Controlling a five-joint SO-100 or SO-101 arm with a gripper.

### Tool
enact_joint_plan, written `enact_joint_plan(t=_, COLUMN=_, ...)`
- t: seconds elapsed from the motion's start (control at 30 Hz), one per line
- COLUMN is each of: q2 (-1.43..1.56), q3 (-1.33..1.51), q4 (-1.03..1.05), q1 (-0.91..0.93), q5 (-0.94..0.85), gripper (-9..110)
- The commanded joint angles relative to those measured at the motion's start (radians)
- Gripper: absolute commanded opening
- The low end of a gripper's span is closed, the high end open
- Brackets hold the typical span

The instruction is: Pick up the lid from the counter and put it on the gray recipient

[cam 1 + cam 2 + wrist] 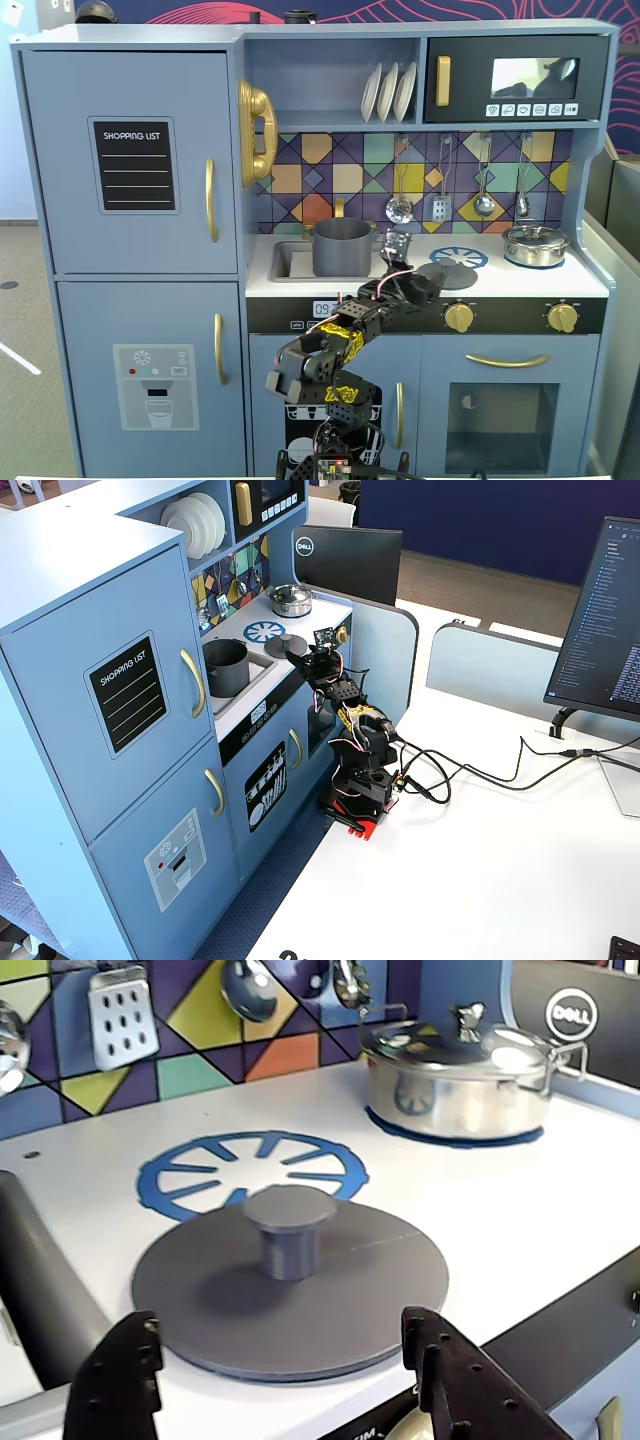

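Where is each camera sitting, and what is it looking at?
A fixed view: straight in front of the toy kitchen, facing it; the whole arm shows.
Wrist view: rides on the arm, low over the counter, facing the lid; only the open hand shows.
A fixed view: high, off to one side, looking down; the whole arm shows.
All three share the lid and silver pot.

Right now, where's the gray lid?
In the wrist view the lid lies flat on the white counter, overlapping the blue burner ring, with the open gripper just short of it and the silver pot at upper right.
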Motion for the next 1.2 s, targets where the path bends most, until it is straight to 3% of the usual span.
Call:
enact_joint_plan(t=0.0, q2=-0.077, q3=-0.098, q4=-0.06, q1=0.014, q5=0.009, gripper=26)
enact_joint_plan(t=0.67, q2=-0.506, q3=-0.333, q4=-0.252, q1=-0.028, q5=0.003, gripper=22)
enact_joint_plan(t=1.17, q2=-0.735, q3=-0.512, q4=-0.275, q1=-0.04, q5=-0.012, gripper=20)
